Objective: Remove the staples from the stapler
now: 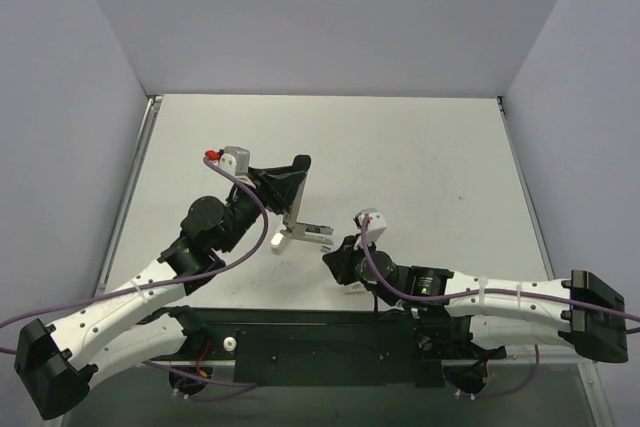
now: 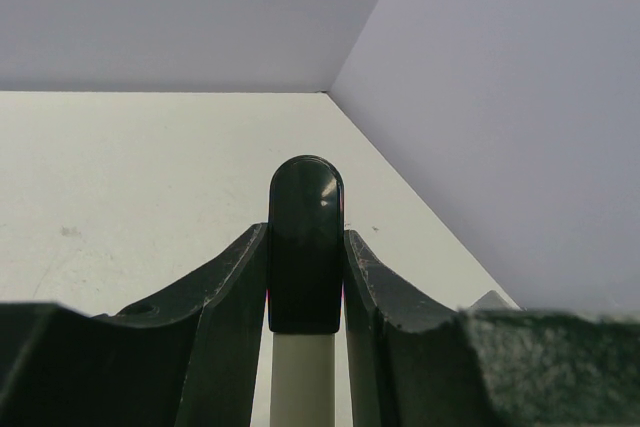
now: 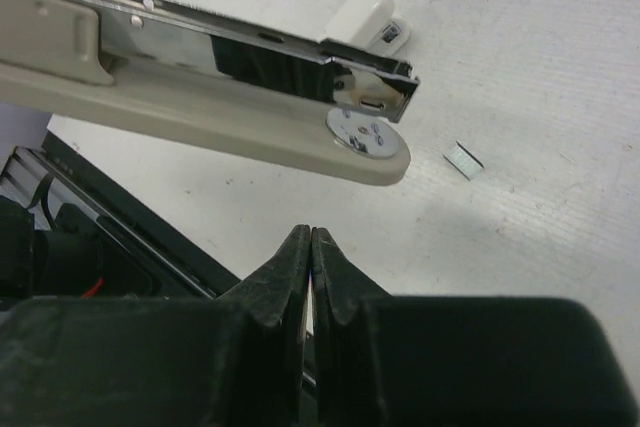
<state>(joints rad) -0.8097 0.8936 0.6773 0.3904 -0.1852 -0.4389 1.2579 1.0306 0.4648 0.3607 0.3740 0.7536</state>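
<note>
The stapler (image 1: 292,209) hangs swung open in the air above the table. Its white bar with the black end (image 2: 305,237) rises up, clamped between my left gripper's (image 1: 290,182) fingers (image 2: 235,287). Its beige base and shiny metal rail (image 3: 230,77) reach toward the right arm. A short silvery strip of staples (image 3: 463,160) lies on the table just past the stapler's anvil end. My right gripper (image 3: 312,232) is shut with nothing in it, hovering a little in front of that end, apart from it (image 1: 332,259).
A small white piece (image 3: 365,17) lies on the table beyond the stapler's rail. The black mounting plate (image 1: 320,342) runs along the near edge under both arms. Grey walls (image 1: 330,17) close the table at the back and sides.
</note>
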